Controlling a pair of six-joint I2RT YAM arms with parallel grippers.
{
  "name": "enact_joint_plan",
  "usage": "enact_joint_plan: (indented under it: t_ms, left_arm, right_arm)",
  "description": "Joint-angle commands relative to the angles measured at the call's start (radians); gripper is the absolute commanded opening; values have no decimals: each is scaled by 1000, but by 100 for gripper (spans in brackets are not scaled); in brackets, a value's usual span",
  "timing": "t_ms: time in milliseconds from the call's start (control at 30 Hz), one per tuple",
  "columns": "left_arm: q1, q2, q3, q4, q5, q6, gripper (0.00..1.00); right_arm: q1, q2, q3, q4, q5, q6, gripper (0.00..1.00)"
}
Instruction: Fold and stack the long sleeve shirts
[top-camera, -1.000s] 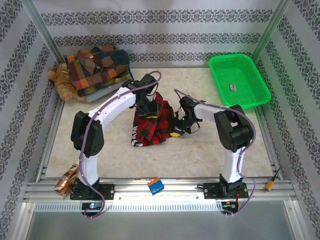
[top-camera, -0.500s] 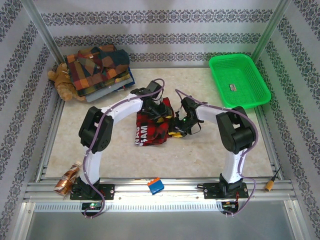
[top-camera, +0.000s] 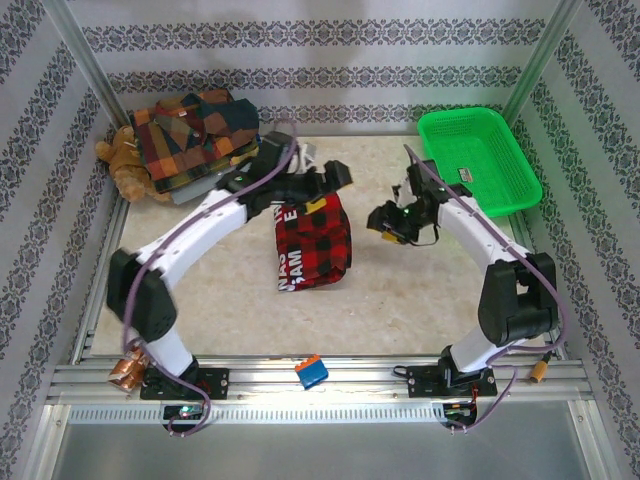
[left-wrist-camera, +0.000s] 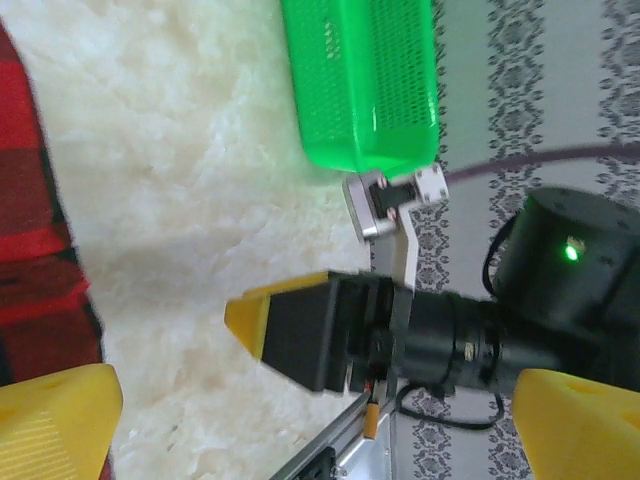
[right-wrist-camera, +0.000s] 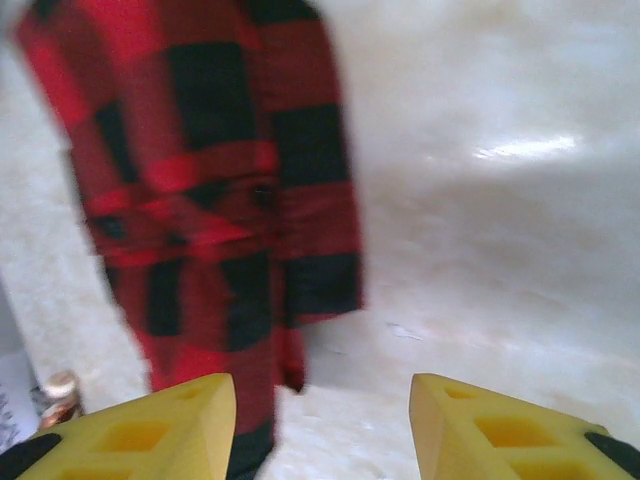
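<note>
The red-and-black shirt (top-camera: 313, 240) lay as a folded bundle in the middle of the tabletop (top-camera: 430, 290), with white lettering showing along its left edge and neither arm gripping it. The left gripper (top-camera: 322, 198) hung well above the bundle's far edge, its fingers (left-wrist-camera: 55, 420) spread wide with nothing between them. The right gripper (top-camera: 392, 222) sat just right of the shirt, its fingers (right-wrist-camera: 140, 430) likewise apart over bare tabletop. The main risk looked to be the fold itself. The flannel seemed soft and loosely layered, so a grasp that caught only the top layer, or only one edge, would probably let the bundle fall open on the way to the stack of folded plaid shirts (top-camera: 195, 130) at the far left. Once the left fingers were down close above the cloth, a sideways move could also snag it and drag it out of shape. The stack looked uneven, its layers offset, so a careless drop might shift it or push it onto the teddy bear (top-camera: 123, 165) just beside it.
</note>
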Motion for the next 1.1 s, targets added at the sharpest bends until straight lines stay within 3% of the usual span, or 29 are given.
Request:
enact_joint_plan:
  t_ms: [0,100,200,333,600,767,1067]
  left_arm:
    - [61,-83,-158,-182,-118,92,82]
    - [79,-112,-295,-121,-130,98,44]
    - [79,-91,-387,-25,-109,70,24]
    - [75,-70,-476,35,-135,31,14]
    - [67,-10,-586,123,-113,24,11]
    - [66,15,-625,155,-110,20,10]
    - [77,-72,-444,39,-113,53,16]
  right_arm:
    - [104,34,97,11,-135,61,42]
    - [194,69,118,91,-207,167,24]
    - [266,118,133,99,-225,213,16]
    - [296,187,101,77,-194,214,11]
    - [233,307,44,40,-3,81,9]
    - [204,368,22,55,46,25,9]
    - [199,226,134,28,-34,31,29]
